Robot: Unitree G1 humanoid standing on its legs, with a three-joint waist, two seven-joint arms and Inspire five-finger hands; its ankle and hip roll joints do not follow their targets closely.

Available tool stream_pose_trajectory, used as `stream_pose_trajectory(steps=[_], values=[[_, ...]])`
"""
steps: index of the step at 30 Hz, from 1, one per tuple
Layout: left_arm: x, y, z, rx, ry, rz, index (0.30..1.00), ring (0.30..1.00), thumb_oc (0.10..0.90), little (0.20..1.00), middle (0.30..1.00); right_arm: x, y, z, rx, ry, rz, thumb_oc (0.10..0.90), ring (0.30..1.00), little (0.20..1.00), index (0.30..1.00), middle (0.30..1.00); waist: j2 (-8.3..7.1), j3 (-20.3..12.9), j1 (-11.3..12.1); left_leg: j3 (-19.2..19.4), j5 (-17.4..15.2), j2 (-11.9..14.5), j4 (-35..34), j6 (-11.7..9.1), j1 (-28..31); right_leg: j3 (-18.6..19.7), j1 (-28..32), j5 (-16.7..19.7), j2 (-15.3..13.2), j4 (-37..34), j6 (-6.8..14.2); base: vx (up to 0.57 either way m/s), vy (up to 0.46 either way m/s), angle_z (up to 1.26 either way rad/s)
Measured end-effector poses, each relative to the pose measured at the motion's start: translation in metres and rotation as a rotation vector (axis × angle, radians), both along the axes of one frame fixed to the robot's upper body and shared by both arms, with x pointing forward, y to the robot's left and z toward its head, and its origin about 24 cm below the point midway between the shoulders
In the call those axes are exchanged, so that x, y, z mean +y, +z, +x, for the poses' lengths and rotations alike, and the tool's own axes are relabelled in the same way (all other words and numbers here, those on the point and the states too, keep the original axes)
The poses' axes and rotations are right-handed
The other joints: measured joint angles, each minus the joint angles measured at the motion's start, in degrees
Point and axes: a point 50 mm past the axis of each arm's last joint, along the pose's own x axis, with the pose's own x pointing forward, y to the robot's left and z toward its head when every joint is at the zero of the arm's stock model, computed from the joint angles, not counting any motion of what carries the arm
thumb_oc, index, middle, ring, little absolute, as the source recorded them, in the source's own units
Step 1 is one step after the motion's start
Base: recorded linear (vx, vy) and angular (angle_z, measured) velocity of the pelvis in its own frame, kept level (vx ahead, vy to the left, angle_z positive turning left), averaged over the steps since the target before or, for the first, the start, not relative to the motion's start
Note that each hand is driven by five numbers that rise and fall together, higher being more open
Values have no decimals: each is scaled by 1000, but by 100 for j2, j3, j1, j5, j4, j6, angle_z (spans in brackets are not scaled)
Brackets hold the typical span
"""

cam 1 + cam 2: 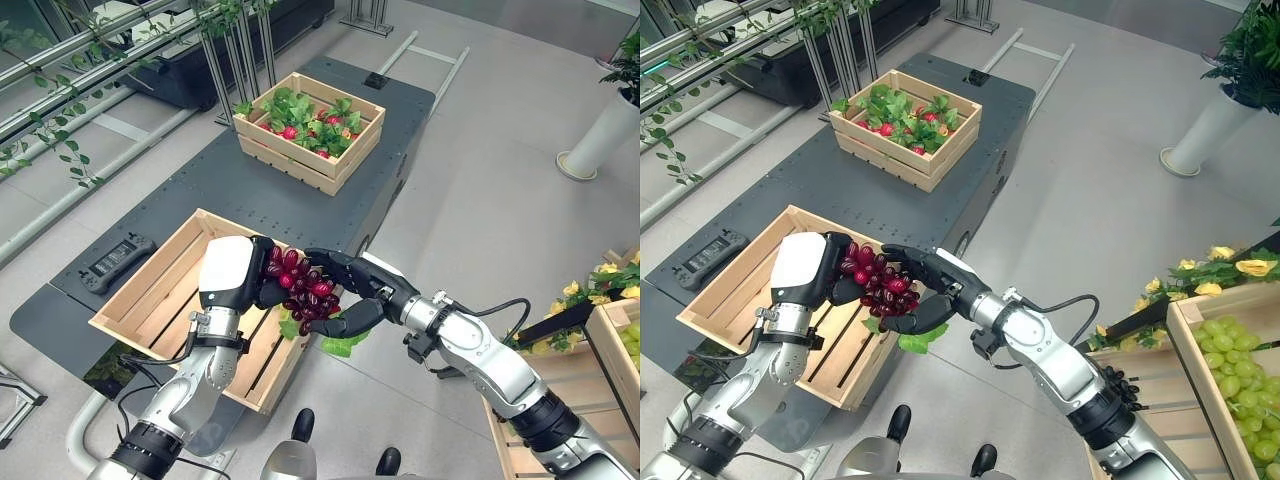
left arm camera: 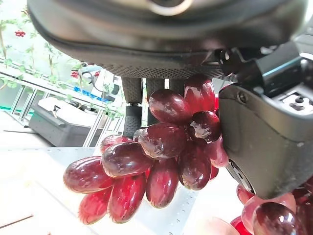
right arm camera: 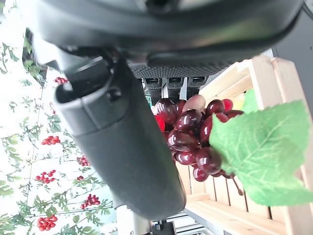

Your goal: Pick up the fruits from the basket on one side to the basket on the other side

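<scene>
Both hands meet at a bunch of red grapes (image 1: 303, 283) held over the right-hand rim of the near, empty wooden crate (image 1: 150, 300). From the right, the right hand (image 1: 352, 290) curls its fingers and thumb around the bunch, with a green leaf (image 1: 345, 345) hanging below. On the other side, the left hand (image 1: 240, 272) presses against the bunch with its fingers curled onto it. Its wrist view shows the grapes close up between its dark fingers (image 2: 133, 105) and thumb. The right wrist view shows the leaf beside the grapes and the crate's slats behind. On the dark table (image 1: 270, 195) farther back stands a second crate (image 1: 310, 130) of leaves and red fruit. Green grapes (image 1: 1235, 380) fill a crate at far right in the right eye view.
</scene>
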Motion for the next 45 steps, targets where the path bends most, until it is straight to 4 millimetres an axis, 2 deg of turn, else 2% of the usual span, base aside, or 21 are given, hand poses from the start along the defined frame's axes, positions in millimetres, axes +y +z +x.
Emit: stream_pose_trajectory(steps=[1, 2, 4, 5, 6, 7, 12, 25, 27, 28, 45], values=[[-1, 1, 0, 1, -5, 1, 300, 300, 400, 300, 300, 0, 0, 0, 0, -2, 0, 734, 801, 801, 801, 801, 0, 0, -7, -1, 0, 0, 0, 0, 0, 0, 0, 0, 0, 0, 0, 0, 0, 0], [-1, 1, 0, 1, -7, 1, 300, 300, 400, 300, 300, 0, 0, 0, -1, -6, 0, 620, 629, 629, 629, 629, 0, 0, -9, -1, 0, 0, 0, 0, 0, -1, 0, 0, 0, 0, 0, 0, 0, 0], [-1, 2, 0, 1, -8, 2, 300, 300, 400, 300, 300, -1, 0, 1, -3, -21, 1, 557, 535, 535, 535, 535, 0, 0, -6, -3, 0, 0, 0, 0, -1, -2, 1, 0, 0, 0, 0, 0, 0, 0], [-1, 1, 0, 2, -9, 2, 300, 300, 400, 300, 300, -3, 0, 2, -5, -39, 2, 460, 389, 389, 389, 389, 0, 0, -4, -4, 0, 0, 0, 0, -1, -3, 1, 0, 0, 0, 0, 0, 0, 0], [-1, 2, 0, 3, -11, 2, 300, 300, 400, 300, 300, -5, 0, 4, -6, -50, 3, 441, 361, 361, 361, 361, 0, 0, -2, -5, 1, 0, 0, 1, -2, -3, 2, 0, 0, 0, 0, 0, 0, 0], [-3, 3, 0, 0, -19, -1, 300, 300, 400, 300, 300, -7, 1, 5, -7, -65, 3, 400, 300, 300, 300, 300, 0, 0, 3, -9, 1, -1, 0, 1, -4, -7, 2, 0, 0, 0, 0, 0, 0, 0], [-10, 11, -2, -32, -53, -12, 300, 300, 400, 300, 300, -11, -3, 8, 9, -94, -7, 400, 300, 300, 300, 300, 0, 0, -2, -11, 2, -2, 0, 3, -4, -6, 4, 0, 0, 0, 0, 0, 0, 0], [-12, 11, -2, -38, -71, -18, 300, 300, 400, 300, 300, -11, -3, 8, 8, -97, -3, 400, 300, 300, 300, 300, 2, 0, -59, -104, 15, -23, 0, 18, -9, -5, 33, -16, -13, 0, 14, -1, 2, 2], [-12, 11, -2, -38, -71, -18, 300, 300, 400, 300, 300, -11, -3, 8, 8, -97, -3, 516, 474, 474, 474, 474, 2, 0, -62, -114, 15, -33, 0, 18, -8, -4, 41, -21, -20, 0, 21, 2, 1, 4], [-12, 11, -2, -38, -71, -18, 300, 300, 400, 300, 300, -11, -3, 8, 8, -97, -3, 800, 900, 900, 900, 900, 2, 0, -57, -115, 15, -37, 0, 19, -9, -5, 41, -21, -24, 0, 22, 0, 0, 0], [-10, 12, -1, -33, -58, -36, 300, 300, 400, 300, 300, -11, -4, 7, 19, -97, 2, 800, 900, 900, 900, 900, 2, 0, -63, -125, 17, -43, 0, 21, -7, -5, 54, -27, -27, 0, 29, 0, 0, 0]])
